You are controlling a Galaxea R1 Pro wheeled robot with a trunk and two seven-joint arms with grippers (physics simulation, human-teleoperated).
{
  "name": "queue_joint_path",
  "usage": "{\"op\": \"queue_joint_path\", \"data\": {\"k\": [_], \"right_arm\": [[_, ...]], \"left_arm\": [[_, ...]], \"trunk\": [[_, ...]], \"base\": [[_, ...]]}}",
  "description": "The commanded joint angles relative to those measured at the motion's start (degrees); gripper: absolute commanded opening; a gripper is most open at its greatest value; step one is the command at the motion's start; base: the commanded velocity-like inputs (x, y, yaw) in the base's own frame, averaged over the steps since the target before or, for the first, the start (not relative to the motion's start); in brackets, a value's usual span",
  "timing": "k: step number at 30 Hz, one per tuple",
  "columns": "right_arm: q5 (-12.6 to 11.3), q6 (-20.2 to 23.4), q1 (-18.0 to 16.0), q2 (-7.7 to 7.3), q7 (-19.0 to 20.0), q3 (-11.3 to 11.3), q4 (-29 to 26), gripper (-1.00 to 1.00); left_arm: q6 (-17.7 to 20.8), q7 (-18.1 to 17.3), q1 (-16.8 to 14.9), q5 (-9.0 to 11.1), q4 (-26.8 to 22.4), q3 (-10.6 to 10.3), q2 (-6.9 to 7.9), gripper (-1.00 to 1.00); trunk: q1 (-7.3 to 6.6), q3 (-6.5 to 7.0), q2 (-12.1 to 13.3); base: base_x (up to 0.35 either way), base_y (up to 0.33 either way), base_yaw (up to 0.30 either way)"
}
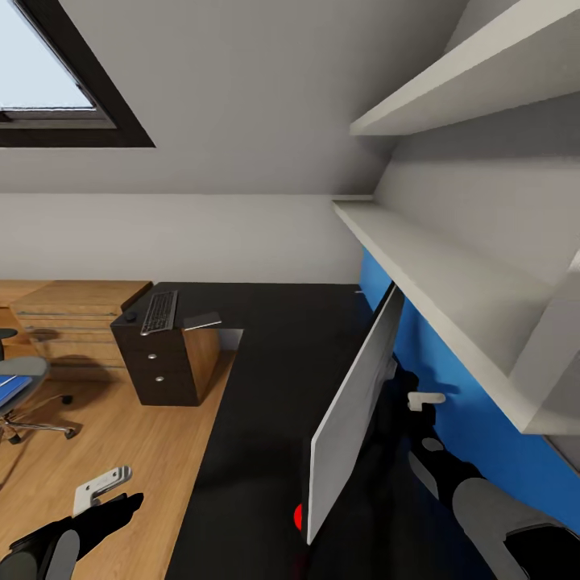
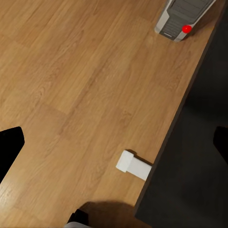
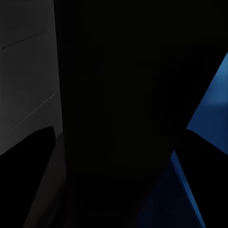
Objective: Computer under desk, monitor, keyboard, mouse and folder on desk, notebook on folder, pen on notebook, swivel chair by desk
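Observation:
The monitor (image 1: 354,411) stands tilted on the black desk (image 1: 266,362), its light-grey back toward me and a red dot at a lower corner. My right gripper (image 1: 408,388) is behind it by the blue back panel. In the right wrist view its fingers (image 3: 33,156) are narrowed around something black, apparently the monitor's stand. The keyboard (image 1: 159,312), the mouse (image 1: 130,316) and the grey notebook (image 1: 201,321) lie on the desk's far left end. The swivel chair (image 1: 24,374) holds the blue folder (image 1: 11,383). My left gripper (image 1: 109,499) hangs open over the floor. The computer (image 2: 183,19) stands by the desk edge.
White shelves (image 1: 451,274) jut out above the desk's right side, close over my right arm. Light wooden low cabinets (image 1: 72,310) line the far wall left of the black drawers (image 1: 157,366). A white desk leg (image 2: 135,165) stands on the plank floor (image 2: 80,90).

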Motion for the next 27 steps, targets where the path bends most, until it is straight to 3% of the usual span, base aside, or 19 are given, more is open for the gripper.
{"op": "queue_joint_path", "data": {"k": [1,4,5,27], "right_arm": [[-0.9,-0.3,-0.1,-0.08,-0.4,1.9,0.0,-1.00],[-0.9,-0.3,-0.1,-0.08,-0.4,1.9,0.1,-1.00],[-0.9,-0.3,-0.1,-0.08,-0.4,1.9,0.1,1.00],[-0.9,-0.3,-0.1,-0.08,-0.4,1.9,0.1,1.00]], "left_arm": [[0.2,0.5,-0.1,0.6,-0.1,0.0,-0.01,1.00],[0.2,0.5,-0.1,0.6,-0.1,0.0,-0.01,1.00],[0.2,0.5,-0.1,0.6,-0.1,0.0,-0.01,1.00],[0.2,0.5,-0.1,0.6,-0.1,0.1,-0.01,1.00]], "trunk": [[0.04,-0.13,-0.1],[0.04,-0.13,-0.1],[0.04,-0.13,-0.1],[0.04,-0.13,-0.1]], "base": [[0.000,-0.001,0.000],[0.000,0.000,0.000],[0.000,0.000,0.000],[-0.004,0.000,0.000]]}}
